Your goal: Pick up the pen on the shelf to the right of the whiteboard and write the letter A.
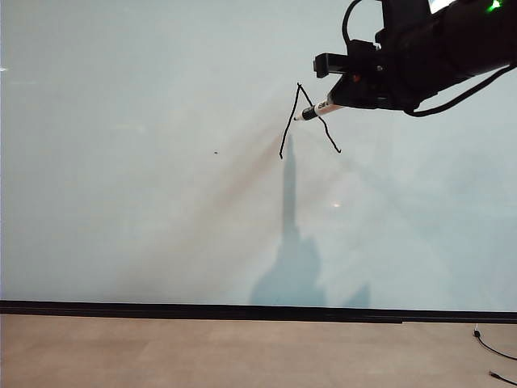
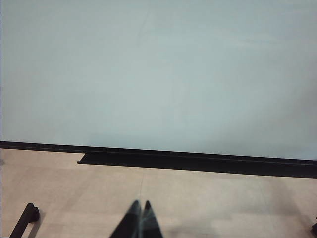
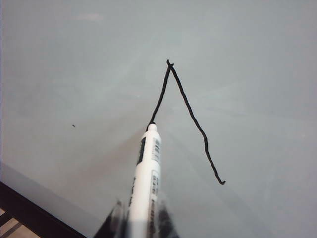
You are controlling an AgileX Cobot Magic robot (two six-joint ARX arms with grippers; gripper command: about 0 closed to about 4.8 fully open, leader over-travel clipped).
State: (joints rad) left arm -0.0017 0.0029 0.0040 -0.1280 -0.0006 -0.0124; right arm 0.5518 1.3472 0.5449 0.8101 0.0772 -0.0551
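The whiteboard (image 1: 161, 162) fills the exterior view, glossy and pale, with a black strip along its bottom. Two slanted black strokes (image 1: 311, 117) meet in a peak on it, with no crossbar; they also show in the right wrist view as strokes (image 3: 190, 111). My right gripper (image 1: 343, 95) reaches in from the upper right, shut on the pen (image 1: 317, 108), a white marker with black lettering. In the right wrist view the pen (image 3: 147, 173) sticks out between the fingers of my right gripper (image 3: 141, 220), its black tip on the left stroke. My left gripper (image 2: 141, 204) is shut and empty, low above the tabletop.
A tiny dark speck (image 1: 216, 152) marks the board left of the strokes. The arm's shadow (image 1: 289, 259) falls on the board below the pen. A black ledge (image 2: 198, 162) runs under the board. Loose cable ends (image 1: 489, 347) lie on the wooden table (image 1: 202, 352) at the right.
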